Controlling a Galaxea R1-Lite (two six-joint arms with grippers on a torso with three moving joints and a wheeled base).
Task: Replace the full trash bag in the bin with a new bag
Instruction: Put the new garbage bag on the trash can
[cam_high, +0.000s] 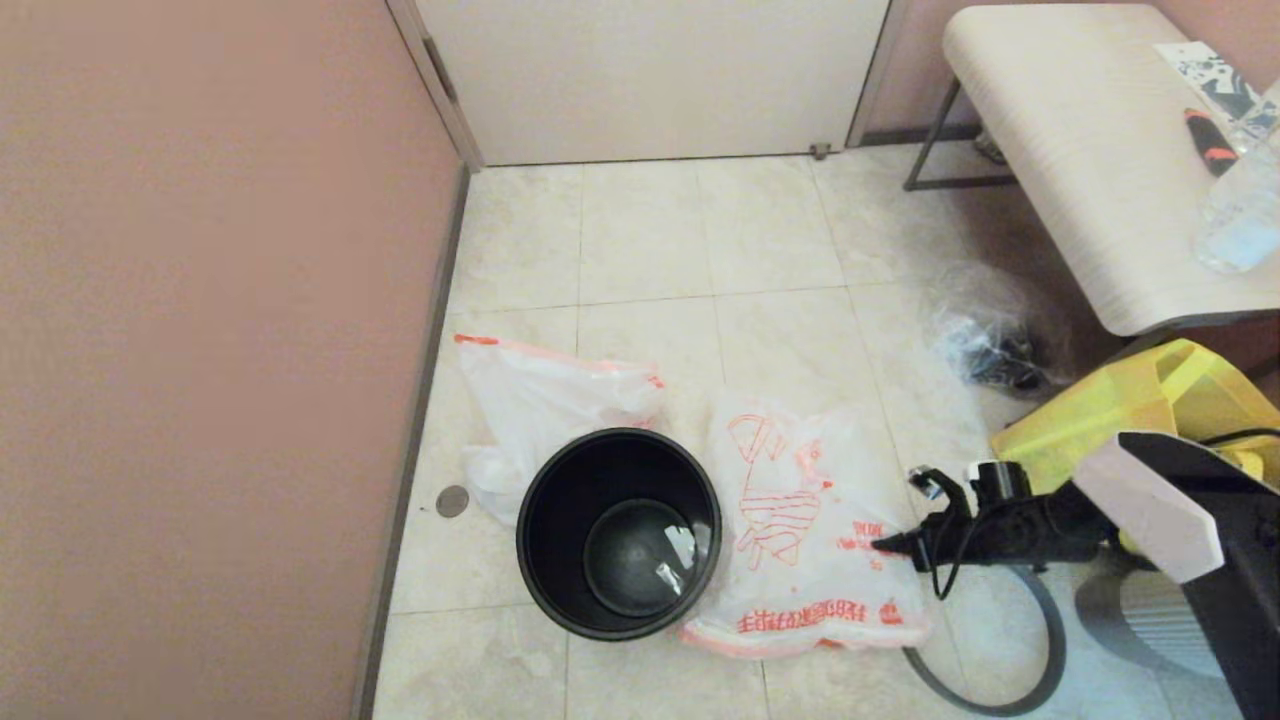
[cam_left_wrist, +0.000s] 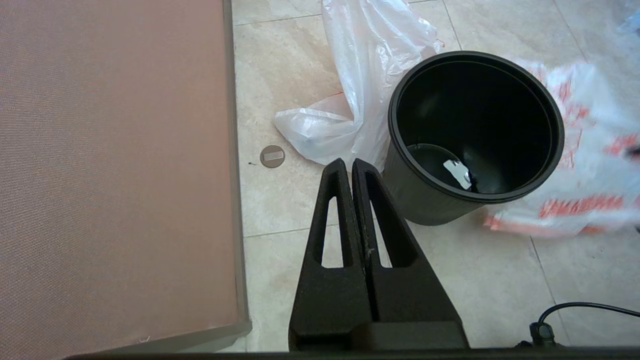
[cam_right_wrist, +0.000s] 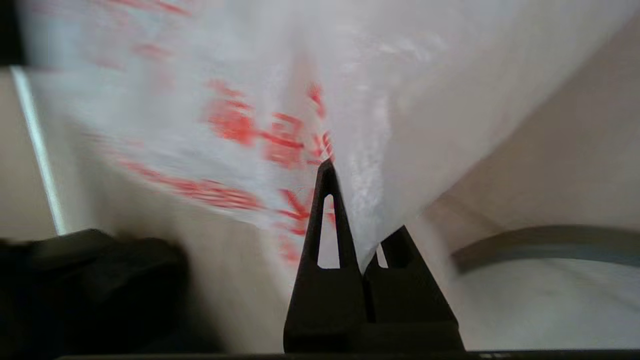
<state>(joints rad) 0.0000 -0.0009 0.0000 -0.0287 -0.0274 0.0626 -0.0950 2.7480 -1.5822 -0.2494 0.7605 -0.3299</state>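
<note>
The dark-grey bin (cam_high: 560, 590) (cam_left_wrist: 425, 200) stands unlined on the tile floor, with a small pale scrap in its bottom. Its thin grey hoop (cam_high: 1040, 675) (cam_right_wrist: 545, 240) lies on the floor to the right. The full trash bag (cam_high: 540, 400) (cam_left_wrist: 365, 60) slumps behind the bin, toward the wall. The new bag (cam_high: 800, 520) (cam_right_wrist: 240, 100), with its red drawing, lies right of the bin. My right gripper (cam_high: 885, 545) (cam_right_wrist: 350, 200) is shut on the new bag's right edge, low over the floor. My left gripper (cam_left_wrist: 350, 162) is shut and empty, high above the floor.
A pink wall (cam_high: 200, 350) runs along the left, with a round floor cap (cam_high: 452, 500) near its base. At the right are a clear bag of dark items (cam_high: 985, 340), a yellow tote (cam_high: 1130, 400) and a bench (cam_high: 1080, 150) holding a bottle (cam_high: 1240, 210).
</note>
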